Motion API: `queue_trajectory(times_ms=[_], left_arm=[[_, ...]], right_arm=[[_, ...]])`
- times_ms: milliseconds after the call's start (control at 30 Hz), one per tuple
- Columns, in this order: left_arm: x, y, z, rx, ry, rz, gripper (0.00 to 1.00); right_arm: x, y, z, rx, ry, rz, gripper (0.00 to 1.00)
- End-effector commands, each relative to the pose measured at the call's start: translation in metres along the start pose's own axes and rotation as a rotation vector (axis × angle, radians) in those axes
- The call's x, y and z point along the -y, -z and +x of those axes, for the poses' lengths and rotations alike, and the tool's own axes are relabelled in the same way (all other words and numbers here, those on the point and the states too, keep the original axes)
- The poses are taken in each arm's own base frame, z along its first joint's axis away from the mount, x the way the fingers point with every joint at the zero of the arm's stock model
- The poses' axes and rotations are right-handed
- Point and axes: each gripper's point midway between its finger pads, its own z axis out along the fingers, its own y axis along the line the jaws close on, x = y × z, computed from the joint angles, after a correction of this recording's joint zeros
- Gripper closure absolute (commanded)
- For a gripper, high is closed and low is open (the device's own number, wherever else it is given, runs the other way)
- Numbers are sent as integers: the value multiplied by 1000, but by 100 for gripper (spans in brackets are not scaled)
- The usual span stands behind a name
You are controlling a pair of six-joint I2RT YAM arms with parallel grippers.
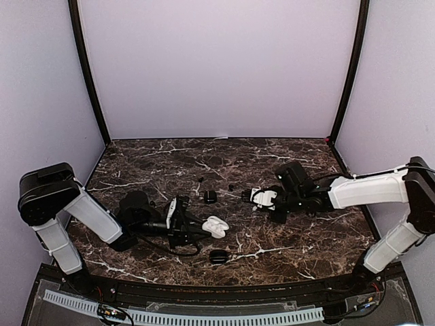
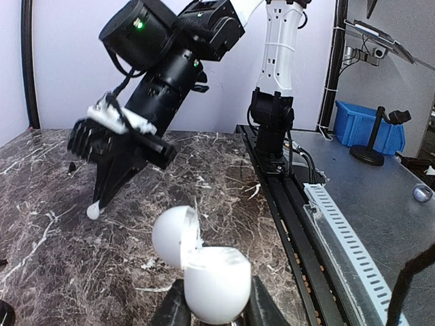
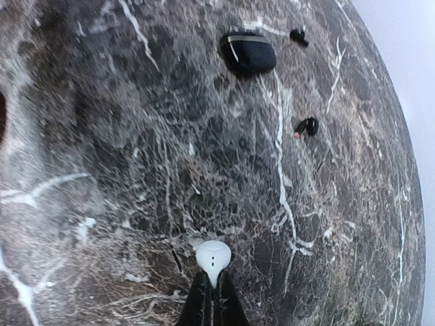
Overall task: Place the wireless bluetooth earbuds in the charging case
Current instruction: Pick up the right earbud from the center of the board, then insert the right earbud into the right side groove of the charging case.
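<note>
Right gripper (image 3: 212,293) pinched shut on a white earbud (image 3: 213,258) at bottom centre of its wrist view, left gripper (image 2: 212,311) clamped on the open white case (image 2: 209,275); tip-only pinch, so bud may twist or drop before reaching case.

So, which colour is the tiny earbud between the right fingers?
Glossy white; the tiny earbud shows best in the right wrist view.

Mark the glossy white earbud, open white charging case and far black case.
glossy white earbud (image 3: 213,257): right wrist view, rounded head.
open white charging case (image 2: 216,284): left wrist view, lower shell.
far black case (image 3: 248,54): right wrist view, middle.
</note>
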Motion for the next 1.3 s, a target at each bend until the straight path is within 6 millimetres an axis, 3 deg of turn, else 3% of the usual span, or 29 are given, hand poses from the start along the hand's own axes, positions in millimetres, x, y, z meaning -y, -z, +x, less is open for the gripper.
queue_trajectory(times_ms=[0,133,233,333,467,867,1267], left_arm=[[5,6,-16,55,-75,0,76],[11,10,-18,80,-113,16,76],[18,14,-19,102,-149,35,76],[16,14,-18,101,-159,18,76],[14,13,-17,94,-155,11,76],[15,13,-17,94,-156,19,76],[25,11,-15,83,-190,54,76]], right_arm=[[-9,37,-47,213,-80,-100,100],[-25,68,-79,375,-148,-175,100],[-52,88,-101,473,-112,-247,100],[-67,100,-113,528,-98,-252,100],[-72,112,-126,594,-138,-239,100],[-103,120,-136,685,-111,-273,100],[-111,133,-130,746,-12,-245,100]])
